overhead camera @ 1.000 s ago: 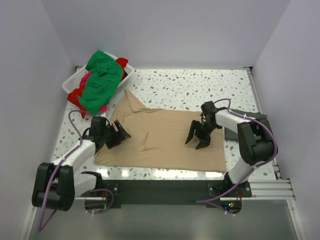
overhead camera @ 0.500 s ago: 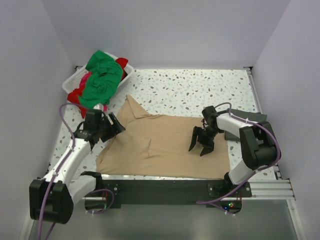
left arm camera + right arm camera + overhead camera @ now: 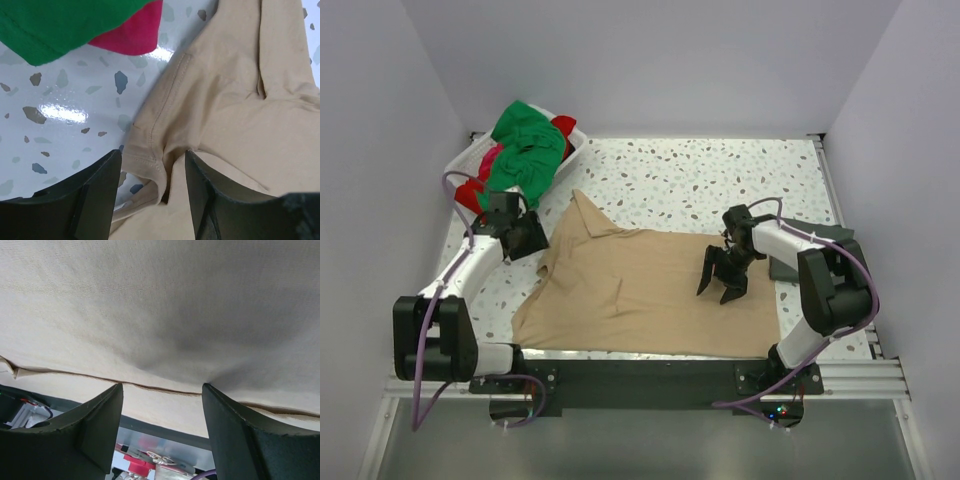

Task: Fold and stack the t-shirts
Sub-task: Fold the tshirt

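A tan t-shirt (image 3: 650, 290) lies spread flat on the speckled table, with one sleeve (image 3: 585, 215) pointing to the back left. My left gripper (image 3: 527, 238) is at the shirt's left shoulder. In the left wrist view the left gripper (image 3: 152, 172) is open and its fingers straddle the folded sleeve hem (image 3: 150, 165). My right gripper (image 3: 722, 277) stands open on the shirt's right half. In the right wrist view the right gripper (image 3: 162, 390) has its tips down on the tan cloth (image 3: 165, 300). A green t-shirt (image 3: 525, 155) and a red one (image 3: 563, 128) are heaped in the basket.
The white plastic basket (image 3: 465, 165) sits at the back left corner, and cloth spills over its near rim. Green cloth (image 3: 65, 20) and red-pink cloth (image 3: 132, 35) hang just beyond the left gripper. A dark grey thing (image 3: 783, 268) lies under the right arm. Walls close in three sides.
My left arm has swung away from the shirt's left edge toward the basket, to the sleeve, and its jaws have narrowed a little. The shirt's left side has shifted. The right gripper has hardly moved.
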`<action>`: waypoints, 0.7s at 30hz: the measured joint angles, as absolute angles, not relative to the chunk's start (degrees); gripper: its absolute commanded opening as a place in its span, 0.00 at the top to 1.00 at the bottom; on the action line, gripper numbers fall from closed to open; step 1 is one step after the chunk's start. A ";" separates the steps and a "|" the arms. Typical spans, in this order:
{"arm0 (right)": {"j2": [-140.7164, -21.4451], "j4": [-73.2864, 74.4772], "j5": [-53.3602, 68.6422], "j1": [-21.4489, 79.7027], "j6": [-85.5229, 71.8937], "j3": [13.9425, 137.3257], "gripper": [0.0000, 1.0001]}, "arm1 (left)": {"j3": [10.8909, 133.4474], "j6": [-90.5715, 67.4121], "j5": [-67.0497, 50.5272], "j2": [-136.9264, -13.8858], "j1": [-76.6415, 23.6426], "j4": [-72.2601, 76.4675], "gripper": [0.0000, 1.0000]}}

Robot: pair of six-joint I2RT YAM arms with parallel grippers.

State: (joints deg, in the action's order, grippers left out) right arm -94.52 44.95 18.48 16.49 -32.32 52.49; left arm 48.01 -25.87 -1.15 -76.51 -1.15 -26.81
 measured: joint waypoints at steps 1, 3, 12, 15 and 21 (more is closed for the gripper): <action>-94.52 44.95 18.50 16.49 -32.32 52.49 0.32 | 47.59 -25.78 -1.56 -76.51 -1.08 -26.83 0.42; -94.52 44.86 18.50 16.49 -32.34 52.49 0.32 | 46.57 -25.71 -2.63 -76.73 -0.86 -26.61 0.44; -94.56 44.75 18.48 16.49 -32.36 52.49 0.32 | 44.97 -25.26 -4.78 -82.21 -0.10 -26.59 0.50; -94.56 44.75 18.48 16.49 -32.36 52.49 0.32 | 44.60 -25.19 -4.84 -82.37 0.86 -26.61 0.60; -94.59 44.77 18.44 16.49 -32.36 52.49 0.32 | 44.56 -23.88 -4.64 -83.31 1.52 -26.61 0.83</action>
